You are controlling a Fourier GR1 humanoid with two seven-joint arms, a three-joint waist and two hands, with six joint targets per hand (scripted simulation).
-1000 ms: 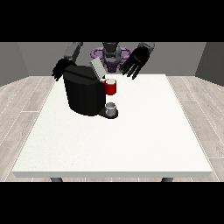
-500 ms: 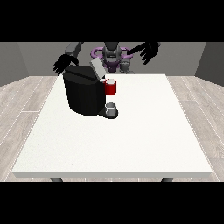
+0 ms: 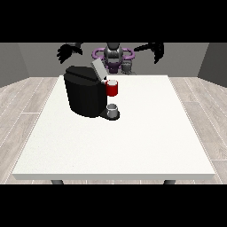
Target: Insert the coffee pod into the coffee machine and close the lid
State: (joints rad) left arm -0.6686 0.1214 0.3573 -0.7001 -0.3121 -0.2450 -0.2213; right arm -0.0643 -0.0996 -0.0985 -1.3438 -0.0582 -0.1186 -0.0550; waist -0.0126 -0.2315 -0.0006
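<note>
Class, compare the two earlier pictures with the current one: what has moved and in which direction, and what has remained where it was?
Both black hands rose and spread apart: the hand at the view's right swung outward to the right, and the hand at the view's left lifted away from the black coffee machine. Neither holds anything. The machine, its raised grey lid and the white table stayed put.

A black coffee machine [image 3: 86, 95] with a red thing at the machine [image 3: 112, 88] stands on a white table [image 3: 133, 137].
</note>
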